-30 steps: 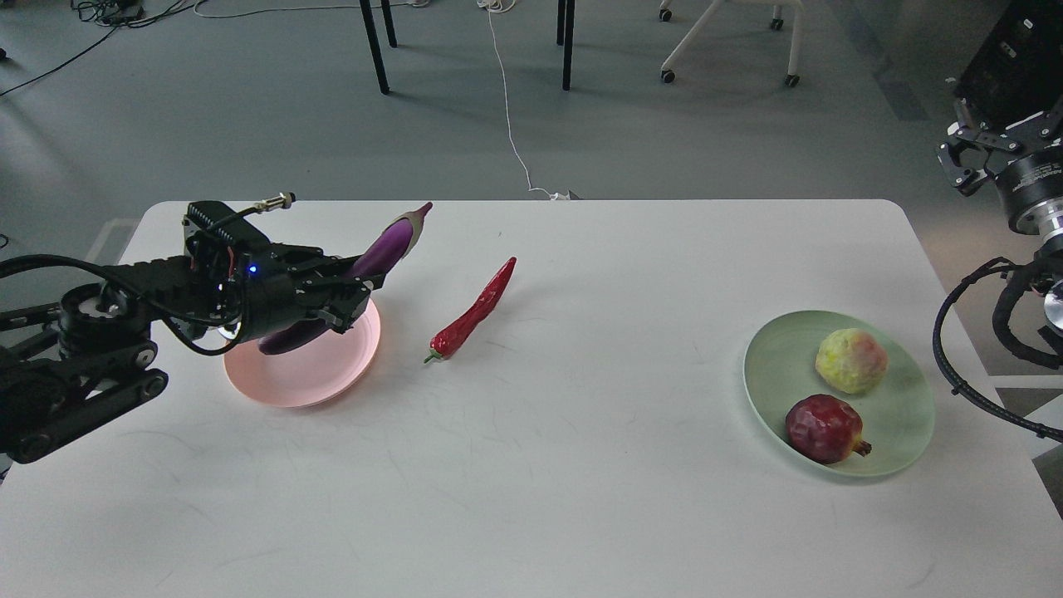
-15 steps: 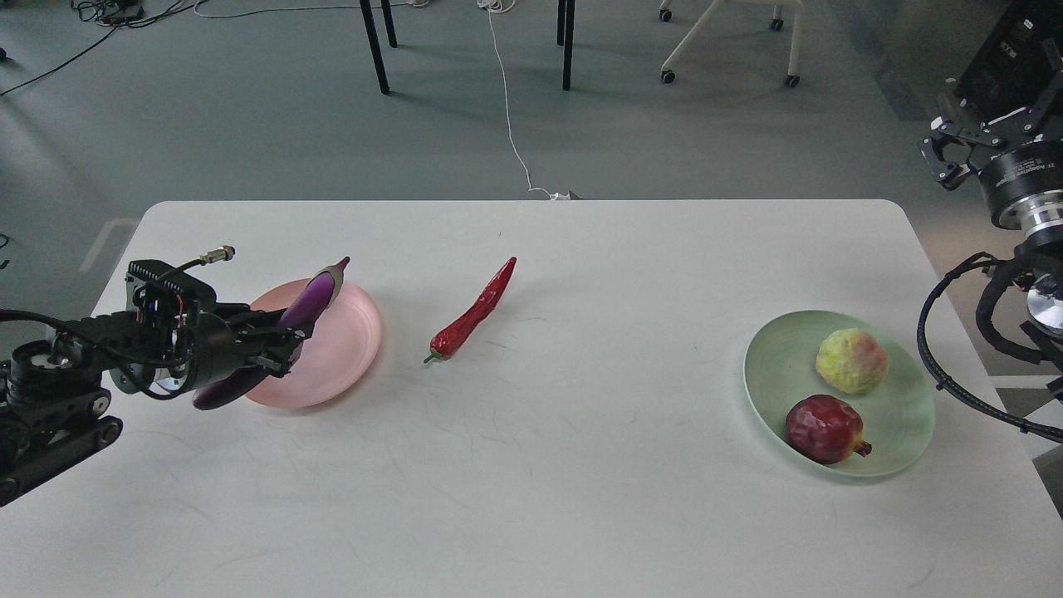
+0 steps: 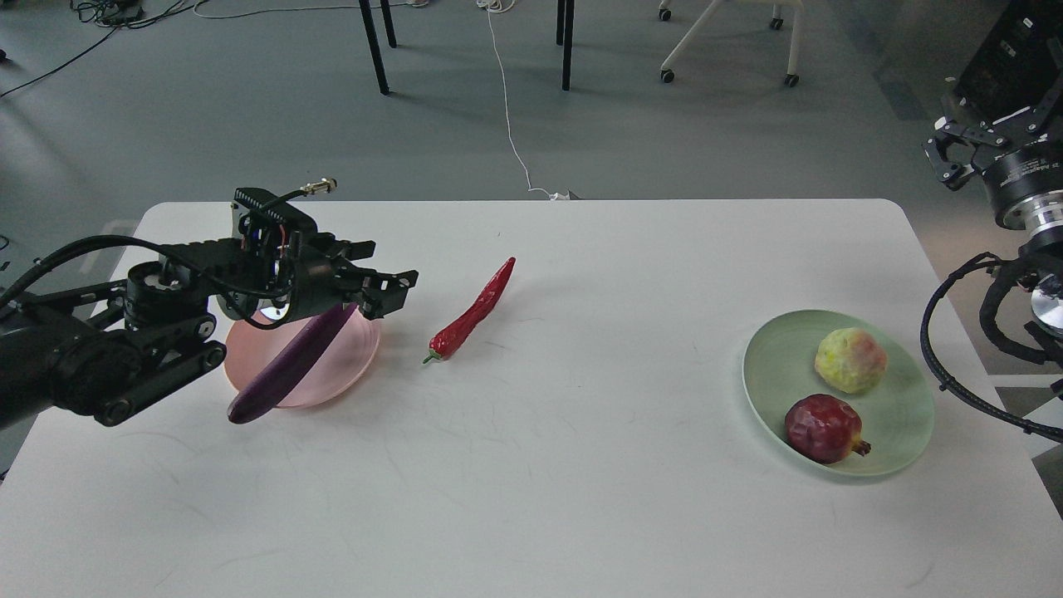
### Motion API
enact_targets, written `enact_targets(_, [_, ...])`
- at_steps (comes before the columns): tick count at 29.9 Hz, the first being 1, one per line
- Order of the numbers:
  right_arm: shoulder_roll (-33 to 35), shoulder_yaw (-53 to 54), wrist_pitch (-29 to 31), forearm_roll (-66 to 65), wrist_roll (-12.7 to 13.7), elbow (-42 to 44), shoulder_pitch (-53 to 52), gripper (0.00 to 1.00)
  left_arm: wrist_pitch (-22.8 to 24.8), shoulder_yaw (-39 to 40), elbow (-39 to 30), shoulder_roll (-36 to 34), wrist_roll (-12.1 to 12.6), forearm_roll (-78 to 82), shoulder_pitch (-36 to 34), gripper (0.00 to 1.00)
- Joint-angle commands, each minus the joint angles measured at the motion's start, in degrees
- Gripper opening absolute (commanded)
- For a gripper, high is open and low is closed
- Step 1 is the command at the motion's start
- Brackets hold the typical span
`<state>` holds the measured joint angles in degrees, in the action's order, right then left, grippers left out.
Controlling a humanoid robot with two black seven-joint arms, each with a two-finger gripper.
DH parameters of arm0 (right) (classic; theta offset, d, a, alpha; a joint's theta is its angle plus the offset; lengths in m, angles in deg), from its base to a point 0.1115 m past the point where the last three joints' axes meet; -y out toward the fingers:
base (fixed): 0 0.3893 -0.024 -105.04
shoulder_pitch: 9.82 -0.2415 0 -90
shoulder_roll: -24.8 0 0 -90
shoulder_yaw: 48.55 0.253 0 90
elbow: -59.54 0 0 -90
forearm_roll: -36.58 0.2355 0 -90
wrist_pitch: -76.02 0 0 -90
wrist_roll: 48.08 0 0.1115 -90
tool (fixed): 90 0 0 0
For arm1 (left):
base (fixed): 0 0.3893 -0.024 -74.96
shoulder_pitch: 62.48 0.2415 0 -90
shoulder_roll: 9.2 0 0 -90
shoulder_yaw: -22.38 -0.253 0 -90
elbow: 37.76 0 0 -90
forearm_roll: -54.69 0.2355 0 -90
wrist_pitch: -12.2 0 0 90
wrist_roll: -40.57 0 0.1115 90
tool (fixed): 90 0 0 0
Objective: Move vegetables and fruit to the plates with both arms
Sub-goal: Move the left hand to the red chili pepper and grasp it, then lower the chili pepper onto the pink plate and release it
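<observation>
The purple eggplant (image 3: 286,370) lies slantwise across the pale pink plate (image 3: 345,365), its lower end past the plate's front-left rim and its stem end hidden under my left gripper. My left gripper (image 3: 384,272) hovers above the plate's far right edge, open and empty. The red chili pepper (image 3: 473,311) lies on the table just right of it. The pale green plate (image 3: 768,365) holds the yellow-green fruit (image 3: 849,360) and the dark red fruit (image 3: 822,428). My right gripper (image 3: 951,158) is raised off the table's far right corner, wide open and empty.
The white table (image 3: 581,465) spans the view. Beyond its far edge are chair and table legs and a white cable (image 3: 508,108) on the grey floor. My right arm's looped cables (image 3: 955,365) hang beside the green plate.
My left gripper let go of the eggplant, which now rests across the pink plate. The gripper opened and moved to the right, toward the chili. The right arm barely moved.
</observation>
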<state>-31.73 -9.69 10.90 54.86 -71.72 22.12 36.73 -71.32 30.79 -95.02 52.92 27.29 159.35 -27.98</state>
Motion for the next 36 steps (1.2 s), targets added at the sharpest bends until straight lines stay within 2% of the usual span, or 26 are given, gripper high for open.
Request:
enact_targets(1, [0.36,-0.01,0.08,0.0,0.0,-0.03,0.2,0.99,0.02,-2.86,3.29,6.42,0.01,1.86,-1.62,0.73])
enact_targets(7, [0.98,-0.01,0.17,0.0,0.0,-0.03,0.29,0.99,-0.59,-8.05,10.5,12.23,-0.17,2.75,-0.3,0.64])
enact_targets(12, [0.72,-0.01,0.17,0.0,0.0,-0.03,0.29,0.99,-3.93,-12.01,16.04,13.47,-0.25,2.66,2.51,0.56])
enact_targets(15, [0.54,-0.01,0.08,0.0,-0.09,-0.29,0.29,0.99,-4.72,-12.1,17.54,13.47,-0.25,2.57,2.86,0.46])
enact_targets(18, [0.45,-0.01,0.08,0.0,-0.09,-0.29,0.38,0.99,-4.81,-12.01,17.54,13.47,-0.52,2.31,2.69,0.3])
enact_targets(20, [0.36,-0.09,0.08,0.0,-0.09,-0.29,0.38,0.99,-4.72,-11.92,17.01,13.47,-0.69,2.04,2.6,0.21])
enact_targets(24, [0.36,-0.09,0.08,-0.08,-0.09,-0.29,0.29,0.99,-4.72,-11.75,15.0,12.68,-0.96,1.69,2.42,0.12])
enact_targets(31, [0.89,-0.09,0.17,-0.08,-0.09,-0.29,0.29,0.99,-4.55,-10.78,5.69,7.85,-0.61,0.29,-0.12,0.09])
enact_targets(36, [0.98,-0.09,0.17,-0.17,-0.09,-0.29,0.29,0.99,-4.46,-10.78,-3.8,-3.12,-0.52,-1.82,-2.67,0.09])
